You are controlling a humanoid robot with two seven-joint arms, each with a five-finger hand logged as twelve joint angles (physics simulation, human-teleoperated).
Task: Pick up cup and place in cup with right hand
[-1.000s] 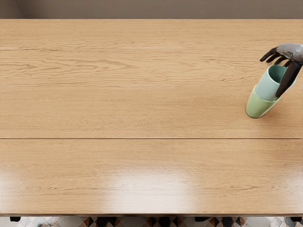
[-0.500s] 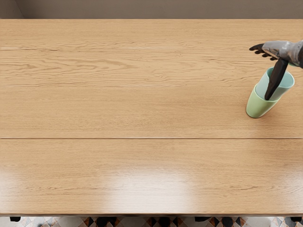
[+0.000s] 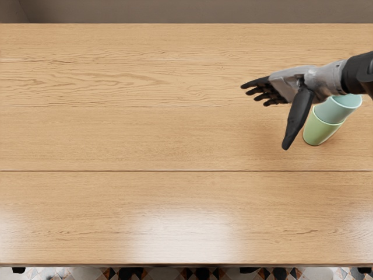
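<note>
My right hand (image 3: 275,118) reaches in from the right edge with its fingers spread and nothing between them; the thumb points down toward the front. Just right of the thumb stands a green cup (image 3: 319,129) on the table. A light blue cup (image 3: 335,111) sits inside the green cup, its upper part sticking out. The hand's wrist and forearm cover part of the blue cup's rim.
The wooden table (image 3: 145,134) spans the view, with its front edge near the bottom of the picture and a grey-brown wall (image 3: 186,11) behind its back edge.
My right hand has moved left, off the cups, and its forearm now shows. The blue cup stays in the green one and no longer has the thumb in front of it.
</note>
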